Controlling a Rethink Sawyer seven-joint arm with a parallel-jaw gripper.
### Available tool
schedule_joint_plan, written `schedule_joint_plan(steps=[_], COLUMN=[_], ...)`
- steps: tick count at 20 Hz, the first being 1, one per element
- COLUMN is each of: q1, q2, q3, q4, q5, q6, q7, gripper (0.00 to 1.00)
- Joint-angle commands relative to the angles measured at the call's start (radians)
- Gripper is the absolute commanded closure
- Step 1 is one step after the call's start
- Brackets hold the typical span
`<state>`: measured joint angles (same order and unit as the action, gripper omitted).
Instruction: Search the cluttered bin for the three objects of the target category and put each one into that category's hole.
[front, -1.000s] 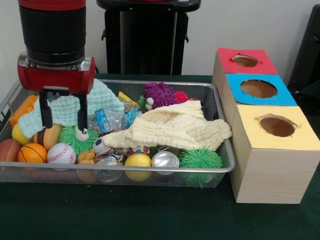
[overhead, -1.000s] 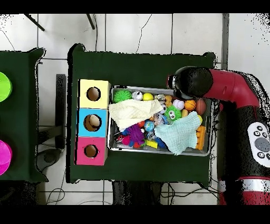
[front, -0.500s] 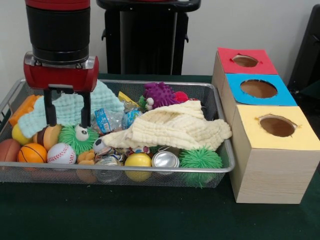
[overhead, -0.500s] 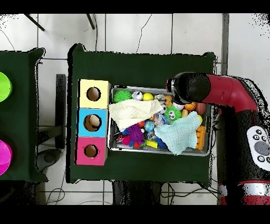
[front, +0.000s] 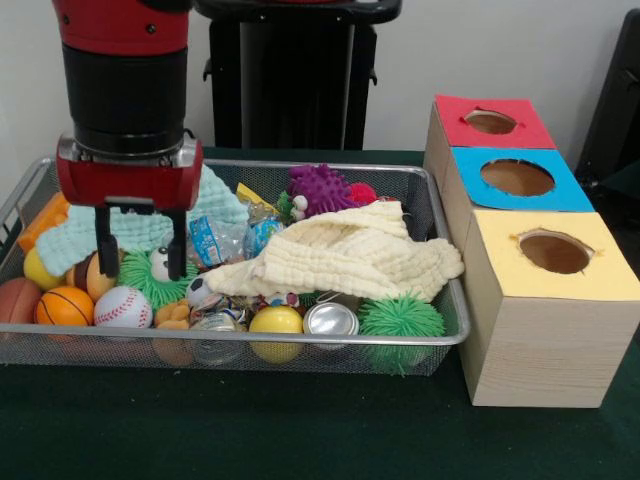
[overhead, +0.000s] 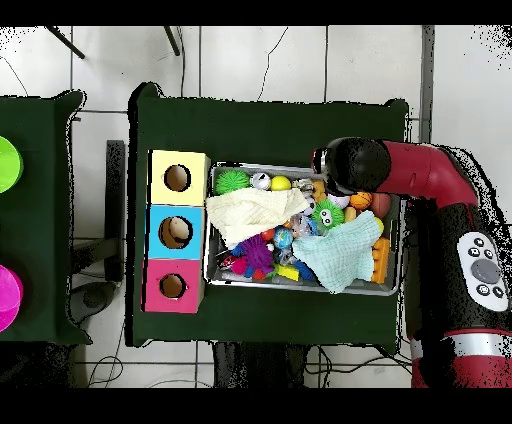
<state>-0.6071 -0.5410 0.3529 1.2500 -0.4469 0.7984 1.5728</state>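
At the frame's left, the hand (front: 141, 254) hung open and empty over the wire bin (front: 440, 330), sorting seemingly unstarted.

No readable text, brand, number or sign anywhere. Blue-and-white label on the crushed bottle (front: 212, 240) in the wire bin (front: 440, 335), left of frame centre: print too small to make out. Coloured boxes (front: 540, 255) at right unmarked.

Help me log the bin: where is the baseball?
Front view: the baseball lies at the basket's front left, between the small basketball and an orange toy.
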Motion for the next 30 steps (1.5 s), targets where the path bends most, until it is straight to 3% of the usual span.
schedule_joint_plan(steps=[1,13,30], q1=[0.016,0.014,0.020], q2=[0.135,0.185,0.135], q3=[0.063,0.057,0.042], q4=[-0.064,-0.060,-0.030], q5=[-0.056,-0.050,-0.046], q6=[-0.047,-0.088,-0.071], q7=[-0.118,-0.105,-0.092], gripper=[0.00,0.00,0.00])
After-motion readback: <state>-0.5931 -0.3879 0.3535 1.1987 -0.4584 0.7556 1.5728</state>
